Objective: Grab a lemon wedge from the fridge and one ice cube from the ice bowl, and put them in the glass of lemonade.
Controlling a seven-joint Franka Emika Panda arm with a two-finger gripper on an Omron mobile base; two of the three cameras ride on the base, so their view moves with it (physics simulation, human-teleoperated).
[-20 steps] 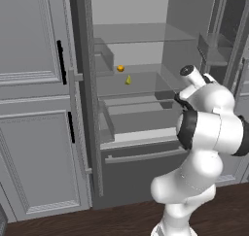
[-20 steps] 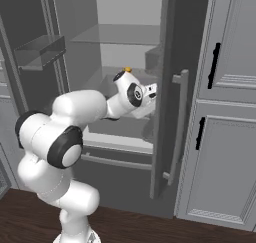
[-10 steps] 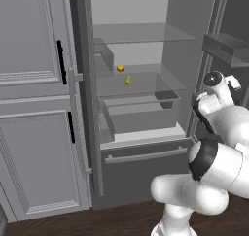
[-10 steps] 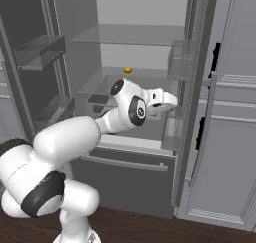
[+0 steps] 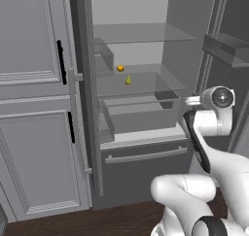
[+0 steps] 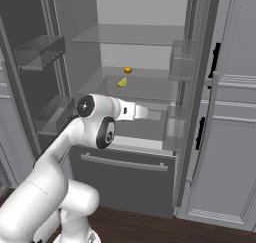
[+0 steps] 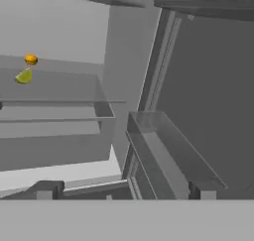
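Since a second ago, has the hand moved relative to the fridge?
Yes. In the right base view the hand has swung from the right door's inner side back left, now in front of the fridge interior, below the lemon wedge.

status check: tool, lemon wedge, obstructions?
Tool empty, short of the fridge shelf. Lemon wedge on the shelf beside small orange item. Doors open, path looks clear.

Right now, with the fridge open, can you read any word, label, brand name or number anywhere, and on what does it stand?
None: no text shows on anything here.
The fridge, its shelves and door bins are plain grey.
The lemon wedge and the small orange item bear no label.
The cabinet doors are blank.
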